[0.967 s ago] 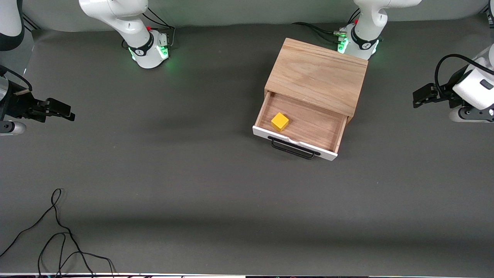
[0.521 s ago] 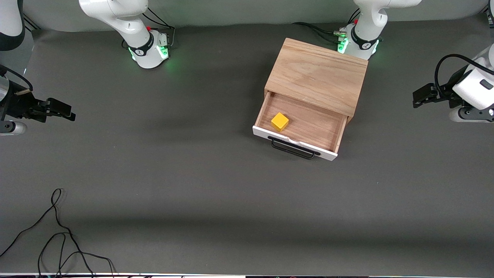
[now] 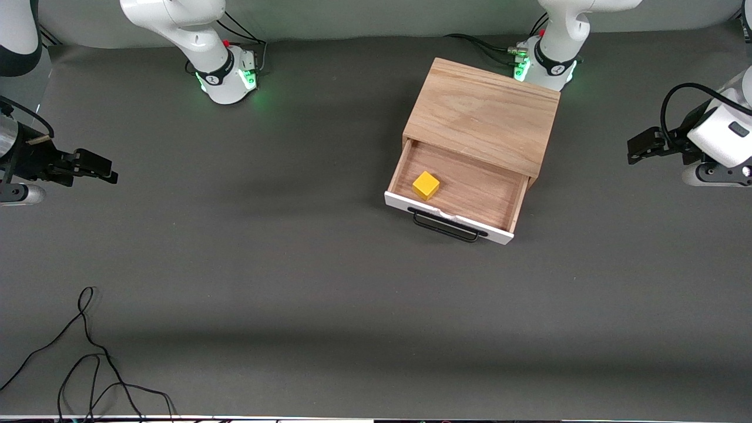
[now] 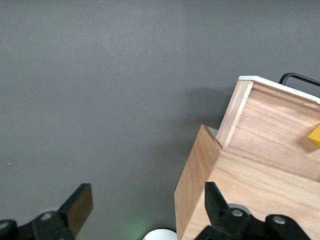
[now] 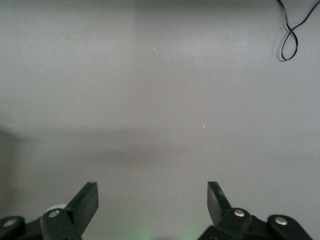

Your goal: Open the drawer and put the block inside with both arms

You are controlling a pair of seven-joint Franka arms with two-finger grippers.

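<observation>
Front view: one light oak cabinet (image 3: 483, 114) stands toward the left arm's end of the table, close to the edge where the robot bases are. Its single drawer (image 3: 452, 218) is pulled well out toward the front camera, white front panel and black wire handle (image 3: 445, 226) leading. One yellow block (image 3: 426, 185) sits on the drawer's wood floor, in the corner nearest the front panel on the right arm's side, just beside the panel. So the placing looks done. The right gripper (image 3: 100, 167) hangs empty over bare cloth at the right arm's edge of the table, its arm waiting; the left gripper (image 3: 640, 147) hangs empty over the cloth at the left arm's edge, well apart from the cabinet. One loose black cable (image 3: 88, 346) lies at the corner nearest the front camera on the right arm's side.

Left wrist view: both fingers spread wide with nothing between them; the cabinet's top, the open drawer's side wall and a sliver of the block show below.

Right wrist view: fingers likewise spread and empty, over plain cloth, with one loop of cable at a corner.

Risk, as I judge it: a careless sweep by the left arm could clip the protruding drawer, shoving the cabinet or jolting the block.
</observation>
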